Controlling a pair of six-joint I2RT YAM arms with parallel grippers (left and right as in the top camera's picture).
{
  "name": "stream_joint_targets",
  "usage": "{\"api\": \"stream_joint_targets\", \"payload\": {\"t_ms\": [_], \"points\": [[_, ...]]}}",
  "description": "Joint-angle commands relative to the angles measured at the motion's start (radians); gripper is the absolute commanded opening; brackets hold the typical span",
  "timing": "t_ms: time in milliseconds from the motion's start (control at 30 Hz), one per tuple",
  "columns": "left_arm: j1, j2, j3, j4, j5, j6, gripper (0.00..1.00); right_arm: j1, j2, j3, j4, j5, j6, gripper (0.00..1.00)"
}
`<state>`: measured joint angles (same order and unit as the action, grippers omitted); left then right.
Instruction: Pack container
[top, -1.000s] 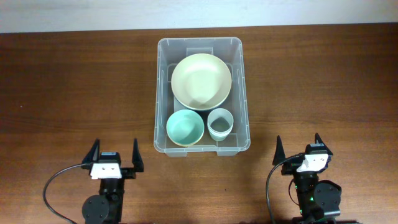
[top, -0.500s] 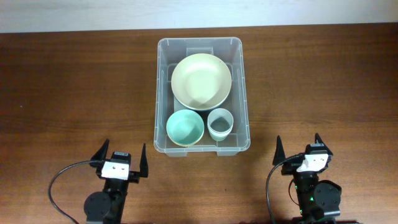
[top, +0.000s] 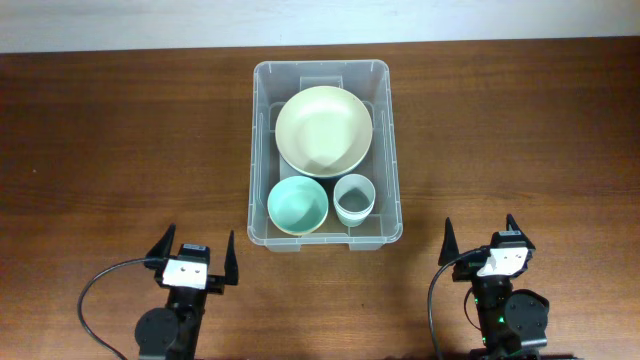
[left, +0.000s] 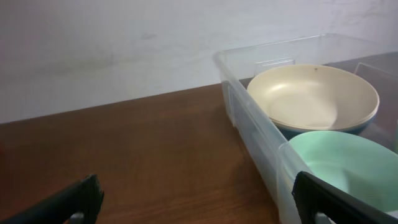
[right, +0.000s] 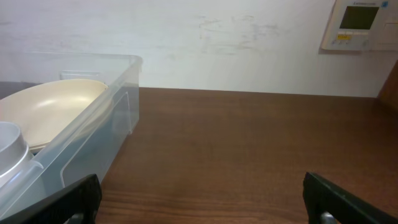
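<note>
Nothing is showing clearly enough to be read. In the right wrist view, a beige rectangular plastic wall panel (right: 362, 25) is carrying a greenish display with a row of small yellowish markings beneath it, but these are appearing too small and blurred to make out.

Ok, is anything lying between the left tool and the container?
No. In the overhead view, only bare table separates the left tool from the container.
</note>
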<state>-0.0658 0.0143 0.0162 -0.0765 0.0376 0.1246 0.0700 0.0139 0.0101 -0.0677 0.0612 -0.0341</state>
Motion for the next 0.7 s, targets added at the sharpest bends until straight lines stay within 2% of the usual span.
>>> {"api": "stream_joint_targets", "payload": {"t_ms": [0, 667], "points": [[0.003, -0.01, -0.008, -0.003, -0.045, -0.053, 1.0, 0.002, -0.01, -0.005, -0.01, -0.005, -0.003, 0.99], [0.003, -0.009, -0.008, -0.004, -0.023, -0.053, 1.0, 0.002, -0.01, -0.005, -0.01, -0.005, -0.003, 0.99]]}}
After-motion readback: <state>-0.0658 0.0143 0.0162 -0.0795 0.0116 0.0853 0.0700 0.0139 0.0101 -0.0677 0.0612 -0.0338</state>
